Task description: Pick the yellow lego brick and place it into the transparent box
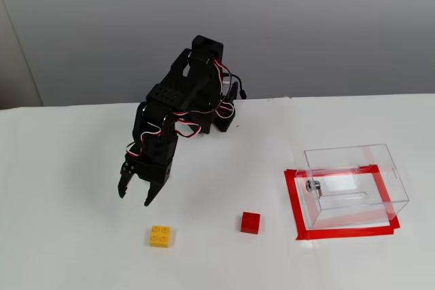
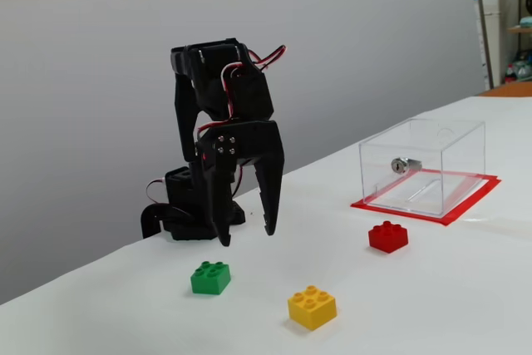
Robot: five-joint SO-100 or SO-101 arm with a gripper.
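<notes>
The yellow lego brick [image 1: 160, 236] lies studs up on the white table, near the front edge in both fixed views [image 2: 312, 307]. My black gripper [image 1: 134, 198] hangs open above the table, a little behind and to the left of the brick, with nothing between its fingers [image 2: 248, 237]. It does not touch the brick. The transparent box [image 1: 353, 185] stands at the right on a frame of red tape, a small metal knob [image 2: 401, 165] on its side.
A green brick [image 2: 210, 278] lies below and close to the gripper; the arm hides it in the other fixed view. A red brick [image 1: 250, 222] sits between the yellow brick and the box. The arm's base [image 2: 187, 214] stands at the table's back edge.
</notes>
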